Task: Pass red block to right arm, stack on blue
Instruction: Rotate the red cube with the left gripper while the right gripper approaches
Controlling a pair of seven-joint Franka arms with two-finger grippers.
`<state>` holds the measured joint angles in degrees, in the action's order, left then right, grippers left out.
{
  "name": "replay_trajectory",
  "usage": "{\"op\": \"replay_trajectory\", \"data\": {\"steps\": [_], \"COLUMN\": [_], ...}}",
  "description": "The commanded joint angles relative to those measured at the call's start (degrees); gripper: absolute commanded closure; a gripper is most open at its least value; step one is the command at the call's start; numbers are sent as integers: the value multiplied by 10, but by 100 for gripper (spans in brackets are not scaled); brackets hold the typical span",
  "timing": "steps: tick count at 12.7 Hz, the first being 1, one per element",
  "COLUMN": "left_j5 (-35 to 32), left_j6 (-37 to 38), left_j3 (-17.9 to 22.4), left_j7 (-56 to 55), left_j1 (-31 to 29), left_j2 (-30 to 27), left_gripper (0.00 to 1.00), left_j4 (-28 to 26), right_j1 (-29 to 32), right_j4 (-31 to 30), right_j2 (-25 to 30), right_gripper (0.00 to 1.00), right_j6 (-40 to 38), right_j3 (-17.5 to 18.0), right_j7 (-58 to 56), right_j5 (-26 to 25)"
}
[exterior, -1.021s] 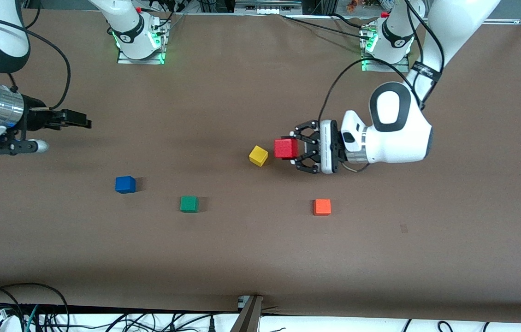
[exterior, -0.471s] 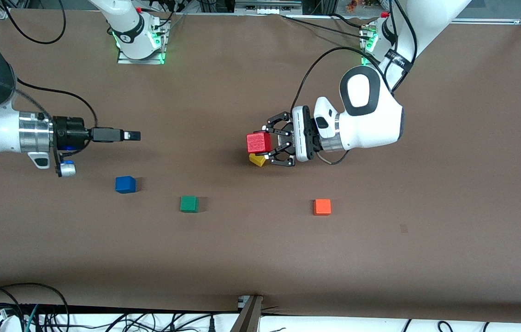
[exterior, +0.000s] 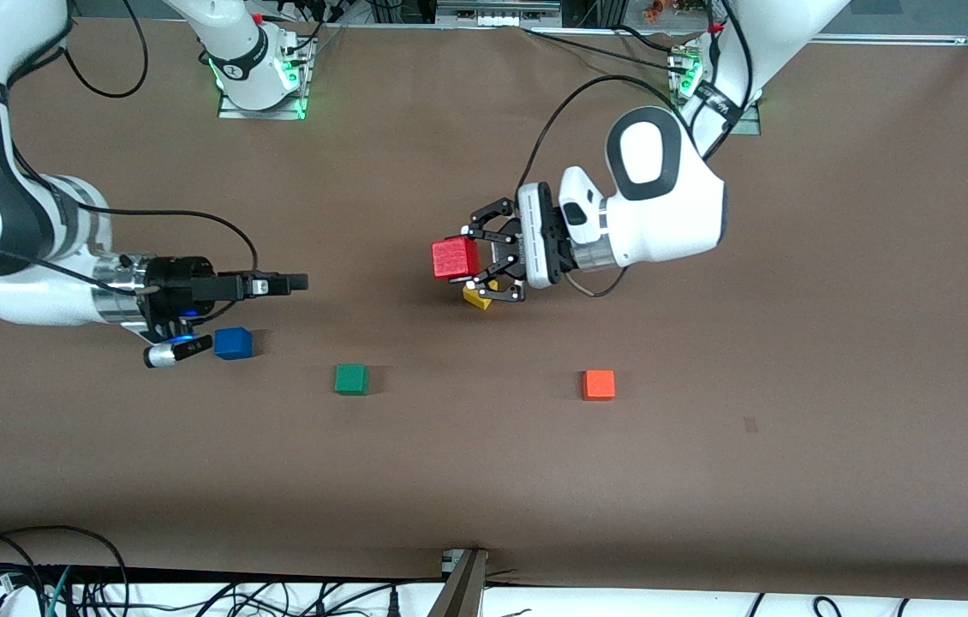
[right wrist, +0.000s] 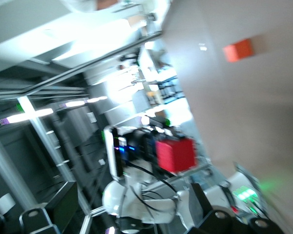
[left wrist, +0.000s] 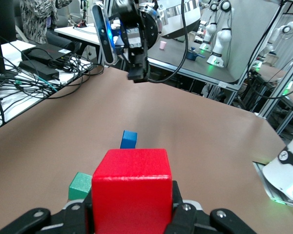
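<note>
The right hand (exterior: pixel 300 281) comes in high from the right arm's end of the bench (exterior: pixel 484 480), over bare surface just beside the blue block (exterior: pixel 233 343). Its slim fingers are wide open. They'd need to stay open before any handover, or they'd simply butt the cube.

Between the two hands is open brown bench, so there's plenty of room to close the gap. The green block (exterior: pixel 351 379) sits nearer the front camera than that path and shouldn't interfere.

The left hand (exterior: pixel 465 260) is clamped on the red block (exterior: pixel 455 258), holding it up in the air over the yellow block (exterior: pixel 477 297). Its linkage fingers cover two faces of the cube, so the right hand must take the free faces. A misaligned approach could knock the cube loose, dropping it onto the yellow one. Letting go too early would do the same.

The orange block (exterior: pixel 599 385) lies well apart, toward the left arm's end.
</note>
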<state>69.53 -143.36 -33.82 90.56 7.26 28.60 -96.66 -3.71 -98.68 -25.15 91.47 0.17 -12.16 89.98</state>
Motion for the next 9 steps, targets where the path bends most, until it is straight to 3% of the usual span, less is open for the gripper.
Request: {"op": "replay_trajectory", "data": {"steps": [1, 3, 9], "left_j5": [19, 21, 23], "left_j6": [-14, -14, -14], "left_j3": [2, 2, 2], "left_j7": [20, 21, 21], "left_j1": [15, 15, 14], "left_j2": [23, 23, 21], "left_gripper": [100, 100, 100], "left_j4": [38, 38, 39], "right_j1": [-37, -53, -87], "right_j4": [-31, -51, -122], "right_j2": [-9, -17, -24], "right_gripper": [0, 0, 0], "right_j6": [5, 12, 6], "right_j3": [-1, 0, 2], "right_j7": [-105, -152, -249], "right_j5": [90, 125, 164]}}
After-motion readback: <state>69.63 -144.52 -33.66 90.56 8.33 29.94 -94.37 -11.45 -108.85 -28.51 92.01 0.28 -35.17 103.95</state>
